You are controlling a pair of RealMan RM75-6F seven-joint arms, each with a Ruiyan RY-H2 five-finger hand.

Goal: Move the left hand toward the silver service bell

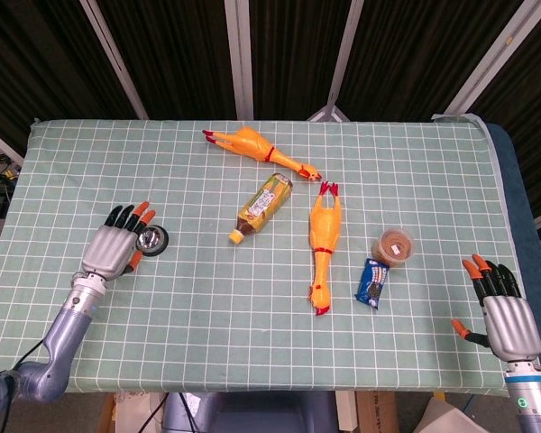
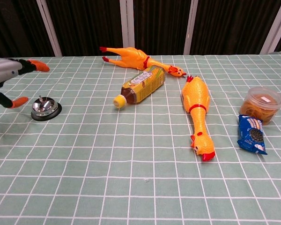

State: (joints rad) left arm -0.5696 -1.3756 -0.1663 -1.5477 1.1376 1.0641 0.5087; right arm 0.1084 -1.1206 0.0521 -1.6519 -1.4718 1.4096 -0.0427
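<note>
The silver service bell sits on its black base at the table's left side. My left hand hovers just left of the bell and above it, fingers spread with orange tips, holding nothing. In the chest view it is raised clear of the bell. My right hand rests open near the table's right front corner, far from the bell; only the head view shows it.
A tea bottle lies near the middle, with one rubber chicken behind it and another to its right. A small lidded cup and a blue snack packet sit further right on the green checked cloth.
</note>
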